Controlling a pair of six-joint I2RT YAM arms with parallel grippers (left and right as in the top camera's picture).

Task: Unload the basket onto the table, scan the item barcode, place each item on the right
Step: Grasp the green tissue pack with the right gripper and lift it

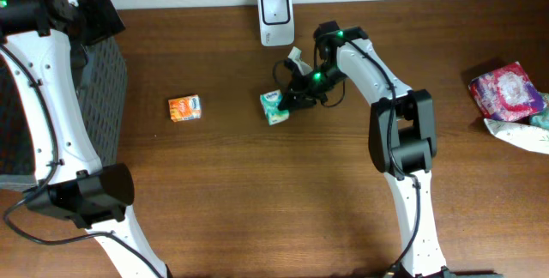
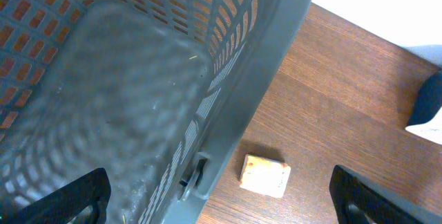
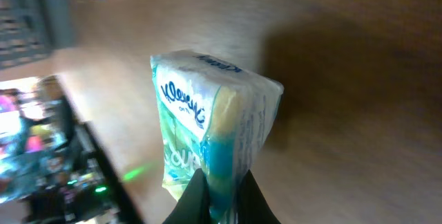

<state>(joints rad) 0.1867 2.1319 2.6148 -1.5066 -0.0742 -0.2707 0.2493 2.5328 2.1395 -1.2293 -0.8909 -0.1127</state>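
We take this for a mock shop checkout laid out on a wooden table. A white barcode scanner stands at its far edge and a grey plastic shopping basket at its left edge. Small retail goods lie about: a tissue pack, an orange packet, and wrapped packs at the right edge.

White links, black joints, black right pincer.

Tissue pack: blue "Kleenex" brand script on wrapper; other print unreadable
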